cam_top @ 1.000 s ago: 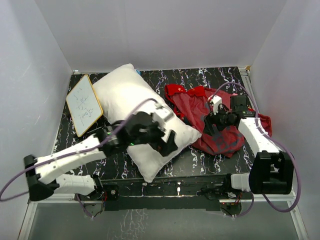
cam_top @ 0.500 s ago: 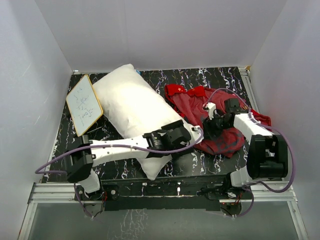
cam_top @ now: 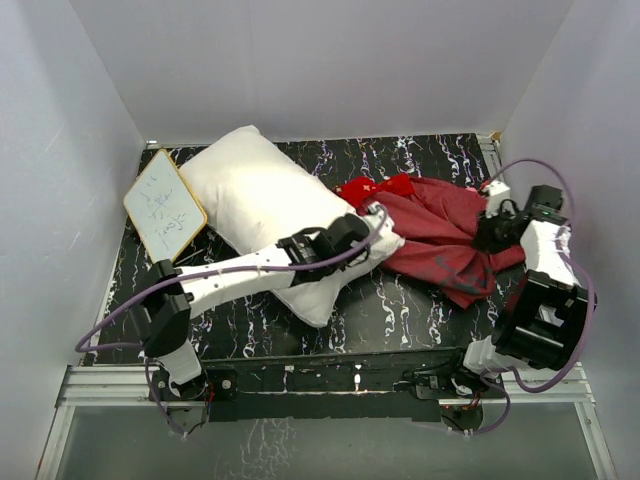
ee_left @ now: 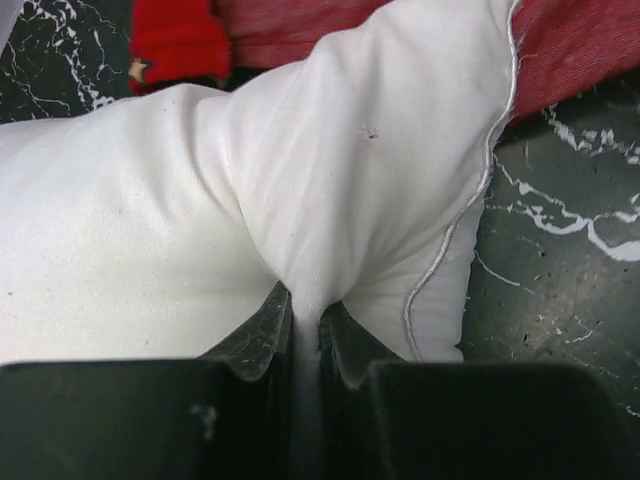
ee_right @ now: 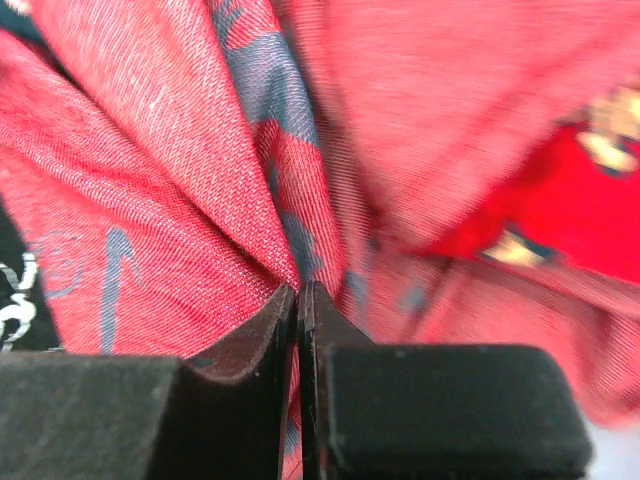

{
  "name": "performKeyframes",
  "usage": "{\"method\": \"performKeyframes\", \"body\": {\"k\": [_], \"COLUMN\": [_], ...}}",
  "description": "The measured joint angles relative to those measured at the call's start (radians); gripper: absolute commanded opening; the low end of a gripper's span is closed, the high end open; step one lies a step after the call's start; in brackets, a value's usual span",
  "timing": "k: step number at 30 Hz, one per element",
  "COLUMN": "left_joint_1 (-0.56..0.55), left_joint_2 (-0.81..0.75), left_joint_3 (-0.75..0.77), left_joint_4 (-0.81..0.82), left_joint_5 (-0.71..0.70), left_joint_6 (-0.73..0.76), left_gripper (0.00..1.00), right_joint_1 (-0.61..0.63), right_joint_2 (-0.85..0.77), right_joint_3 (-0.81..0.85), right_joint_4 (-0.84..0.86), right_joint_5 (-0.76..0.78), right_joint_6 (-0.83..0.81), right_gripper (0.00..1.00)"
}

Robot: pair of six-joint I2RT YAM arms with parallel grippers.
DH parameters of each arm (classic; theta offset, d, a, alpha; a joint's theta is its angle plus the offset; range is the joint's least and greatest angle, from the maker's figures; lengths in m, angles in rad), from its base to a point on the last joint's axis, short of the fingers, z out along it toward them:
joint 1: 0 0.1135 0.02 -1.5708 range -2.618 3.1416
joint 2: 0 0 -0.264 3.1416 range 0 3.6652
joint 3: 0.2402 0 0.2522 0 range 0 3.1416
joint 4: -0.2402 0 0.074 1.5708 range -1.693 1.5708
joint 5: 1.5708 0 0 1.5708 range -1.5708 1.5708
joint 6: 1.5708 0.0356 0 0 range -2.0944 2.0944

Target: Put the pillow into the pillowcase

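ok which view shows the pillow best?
Top external: nearly the whole pillow is visible, one corner at the pillowcase. Left wrist shows only the corner pinched in the left pincer. Right wrist shows none, only pillowcase.

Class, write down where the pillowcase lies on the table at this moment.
In the top view the pillowcase lies crumpled on the right half of the table, its left end beside the pillow and its right edge pinched by the right gripper.
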Motion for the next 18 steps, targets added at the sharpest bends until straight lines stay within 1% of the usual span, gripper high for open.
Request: {"method": "performKeyframes", "body": {"k": [4, 7, 8, 9, 13, 15, 18], "left_joint_1": [0.105, 0.157, 0.169, 0.176, 0.181, 0.181, 0.181], "left_joint_2": [-0.079, -0.116, -0.122, -0.124, -0.122, -0.123, -0.129], "left_joint_3": [0.003, 0.003, 0.003, 0.003, -0.006, -0.024, -0.055], "left_joint_4": [0.025, 0.049, 0.053, 0.055, 0.044, 0.045, 0.043], "left_joint_5": [0.118, 0.167, 0.177, 0.184, 0.212, 0.233, 0.264], "left_joint_6": [-0.095, -0.148, -0.164, -0.179, -0.237, -0.267, -0.311], "left_gripper": [0.00, 0.00, 0.00, 0.00, 0.00, 0.00, 0.00], "right_joint_1": [-0.149, -0.191, -0.195, -0.198, -0.193, -0.189, -0.175], "right_joint_2": [-0.008, -0.008, -0.008, -0.008, -0.010, -0.021, -0.064], "right_joint_3": [0.081, 0.098, 0.099, 0.099, 0.106, 0.124, 0.168], "right_joint_4": [-0.024, -0.041, -0.046, -0.049, -0.057, -0.088, -0.185], "right_joint_5": [0.004, 0.023, 0.031, 0.038, 0.042, 0.011, -0.106], "right_joint_6": [-0.071, -0.111, -0.119, -0.124, -0.131, -0.152, -0.246], "right_gripper": [0.08, 0.09, 0.11, 0.18, 0.53, 0.68, 0.81]}}
